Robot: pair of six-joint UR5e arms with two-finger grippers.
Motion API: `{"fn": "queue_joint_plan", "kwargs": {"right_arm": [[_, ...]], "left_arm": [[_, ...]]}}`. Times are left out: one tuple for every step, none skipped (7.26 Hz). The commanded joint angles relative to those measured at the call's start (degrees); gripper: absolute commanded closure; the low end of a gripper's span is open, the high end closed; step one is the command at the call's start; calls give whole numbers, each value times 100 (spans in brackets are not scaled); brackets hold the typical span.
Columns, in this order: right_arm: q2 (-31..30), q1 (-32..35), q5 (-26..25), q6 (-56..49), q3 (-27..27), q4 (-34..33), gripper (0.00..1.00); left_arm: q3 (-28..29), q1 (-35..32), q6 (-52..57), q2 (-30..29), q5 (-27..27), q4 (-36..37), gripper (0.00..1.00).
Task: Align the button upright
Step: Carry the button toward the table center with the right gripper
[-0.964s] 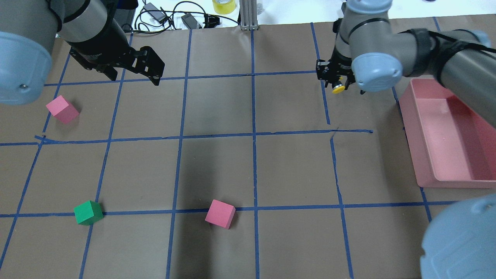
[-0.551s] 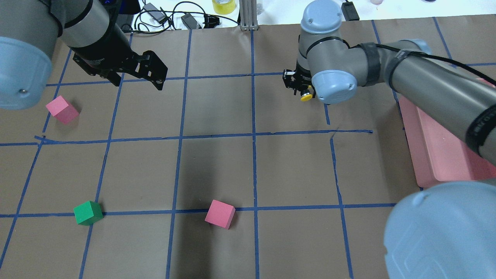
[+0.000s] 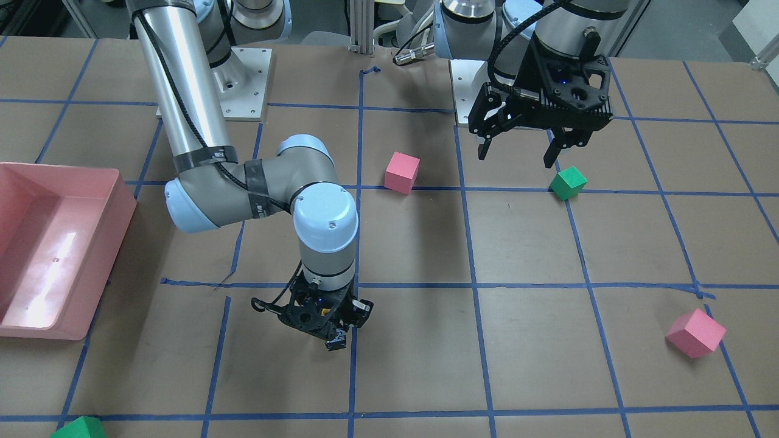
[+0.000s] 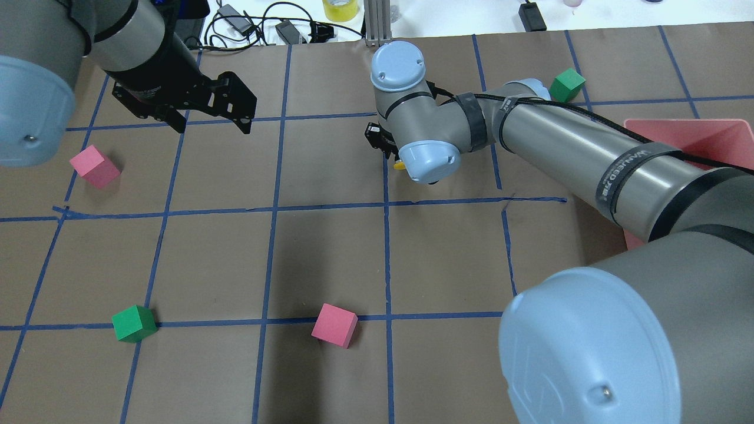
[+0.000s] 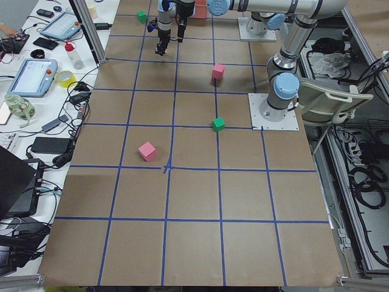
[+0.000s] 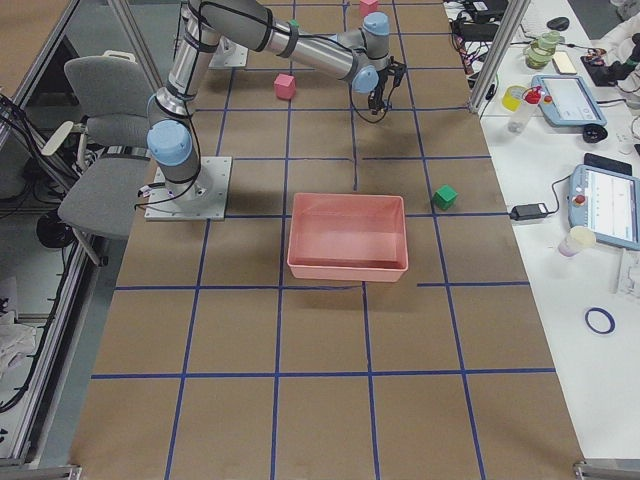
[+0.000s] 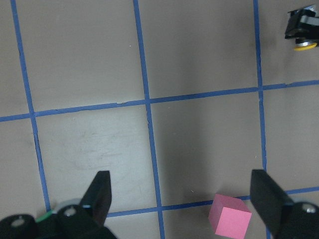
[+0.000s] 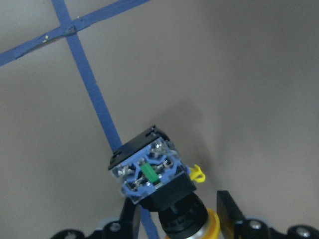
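The button (image 8: 149,172) is held in my right gripper (image 8: 179,214), which is shut on its black neck. Its blocky base, with blue and green parts, points away from the wrist camera toward the brown table paper, and the yellow cap sits between the fingers. In the overhead view only the edge of the yellow cap (image 4: 399,166) shows under the right wrist, above a blue tape line near the table's middle back. In the front view the right gripper (image 3: 333,333) hangs just above the paper. My left gripper (image 4: 211,122) is open and empty, hovering at the back left.
A pink cube (image 4: 94,166) lies at the left. A green cube (image 4: 134,323) and a pink cube (image 4: 334,325) lie near the front. Another green cube (image 4: 567,84) is at the back right. A pink bin (image 4: 707,138) stands at the right, partly behind my right arm.
My right arm has swung left across the table with the button in its gripper, from near the bin to the middle tape line. The left arm has barely moved.
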Motion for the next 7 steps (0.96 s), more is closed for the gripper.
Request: {"fn": "queue_joint_plan", "kwargs": {"right_arm": [[158,152,53,446,-105,-38,100],[255,170,105,761,-228,-39,100],[317,248,175,808,-307,-39,100],[326,292,176,869,-308,-30,100],[317,301,185,930,-282,22,100],[282,362,176,914,-221,110,90],[291,363,141,879,-159,146,51]], "left_arm": [[46,1,-10,-23,15,0,0],[72,10,-10,-14,41,0,0],[159,36,-10,-5,41,-9,0],[195,36,-10,-66,33,-61,0],[100,36,-54,-76,50,-218,0],[3,36,-80,-93,41,-20,0],[-59,19,-89,-41,67,52,0]]}}
